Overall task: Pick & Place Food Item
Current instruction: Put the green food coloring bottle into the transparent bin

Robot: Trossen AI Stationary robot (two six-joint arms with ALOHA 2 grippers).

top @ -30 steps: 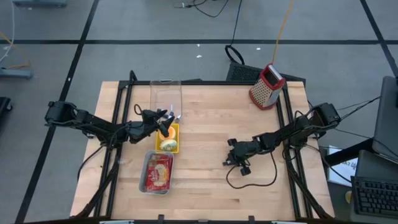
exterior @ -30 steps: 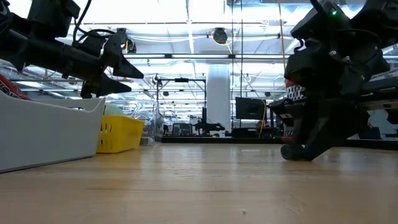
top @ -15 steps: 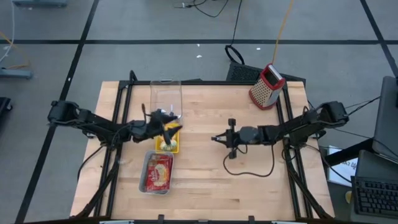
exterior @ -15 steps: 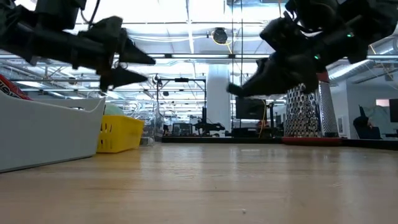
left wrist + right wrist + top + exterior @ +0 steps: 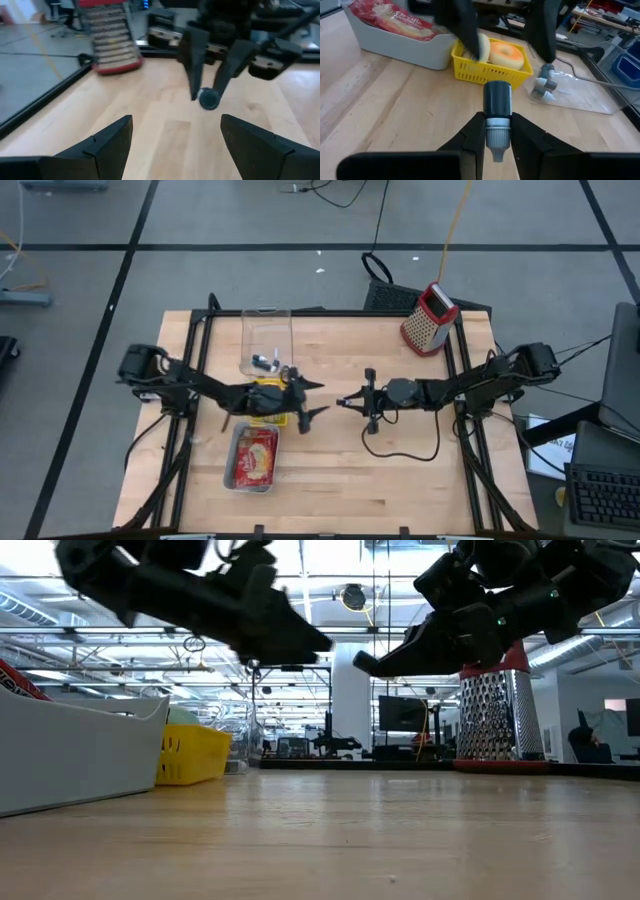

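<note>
The small bottle (image 5: pixel 497 100), with a dark cap and a silver neck, is above the middle of the wooden table (image 5: pixel 400 470), pinched between the two fingers of the right gripper (image 5: pixel 346 401). It points forward out of these jaws, toward the left arm.

On the far left, behind the left jaws and a little to one side of them, lies a grey tray (image 5: pixel 233 470) with a red packet (image 5: pixel 255 456) inside. Touching the tray is a yellow basket (image 5: pixel 490 75); it holds a round orange-yellow bun with a hole (image 5: pixel 507 54), and the left arm passes over it. Beside the basket, also behind the left jaws, lies a clear container (image 5: pixel 265 330) with a few more small bottles (image 5: pixel 542 85) in it.

The left gripper (image 5: pixel 315 398) hangs above the table with its fingers spread wide and nothing between them. Its open jaws face the right gripper, and the two tips are near but apart. The held bottle is straight in front of the open jaws.

Far behind the right jaws, at the back edge of the table, a metal grater (image 5: pixel 430 320) with a red top stands upright.
</note>
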